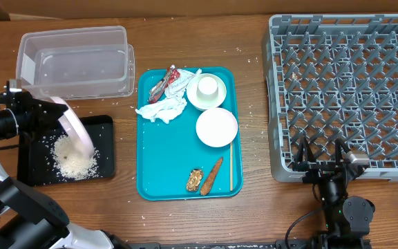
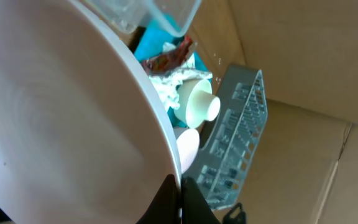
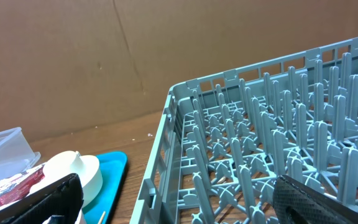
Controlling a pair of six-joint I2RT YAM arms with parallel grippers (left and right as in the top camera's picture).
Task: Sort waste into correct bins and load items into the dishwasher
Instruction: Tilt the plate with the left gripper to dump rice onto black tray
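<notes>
My left gripper point(image 1: 52, 105) point(image 2: 179, 202) is shut on the rim of a large pale-pink plate point(image 1: 76, 130) point(image 2: 61, 124). The plate is tilted on edge over the black tray point(image 1: 33, 162), where white crumbs point(image 1: 74, 160) lie in a heap. The clear tub point(image 1: 74, 61) stands behind it. On the teal tray point(image 1: 178, 149) lie napkins point(image 1: 164, 107), a wrapper point(image 1: 163, 83), a cup point(image 1: 208, 87) point(image 2: 197, 102) on a small plate, a bowl point(image 1: 216, 128), a carrot stick point(image 1: 211, 174) and a brown lump point(image 1: 195, 180). My right gripper point(image 1: 320, 160) point(image 3: 179, 208) is open at the grey rack's point(image 1: 351, 83) point(image 3: 260, 143) front-left corner.
A thin wooden stick point(image 1: 231, 166) lies along the teal tray's right side. Scattered crumbs dot the wooden table round the tray. Cardboard walls stand behind the table point(image 3: 73, 62).
</notes>
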